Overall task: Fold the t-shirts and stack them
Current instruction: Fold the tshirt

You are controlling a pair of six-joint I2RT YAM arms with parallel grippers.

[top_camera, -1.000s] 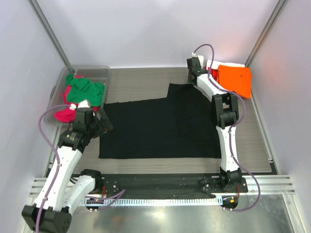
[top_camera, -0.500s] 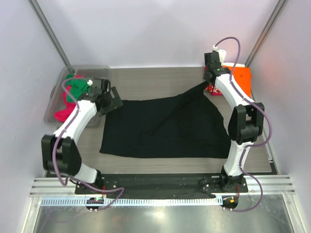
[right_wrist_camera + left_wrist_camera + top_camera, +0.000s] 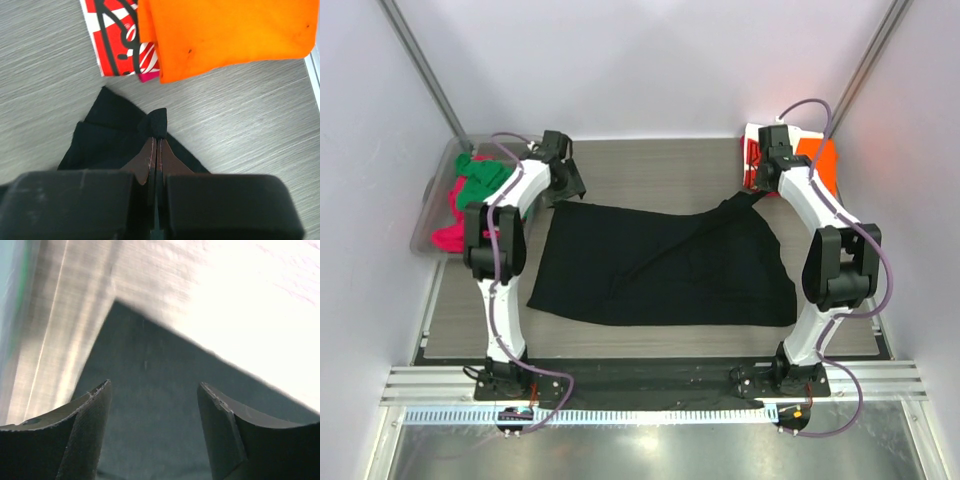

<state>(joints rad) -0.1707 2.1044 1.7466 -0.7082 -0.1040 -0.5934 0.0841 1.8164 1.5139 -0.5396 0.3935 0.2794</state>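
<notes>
Right gripper [image 3: 156, 145] is clamping a raised fold of the black t-shirt [image 3: 670, 270], which is lying on the table [image 3: 640, 165]; left gripper [image 3: 153, 386] is hovering spread above its blurred corner. Orange tee [image 3: 225, 30] is covering most of the red-and-white tee [image 3: 117, 35]

Top view: bright and even, sharp, soft shadows.
Left wrist view: motion blur, strong white glare on table [image 3: 65, 305] at upper right.
Right wrist view: sharp, evenly lit.
</notes>
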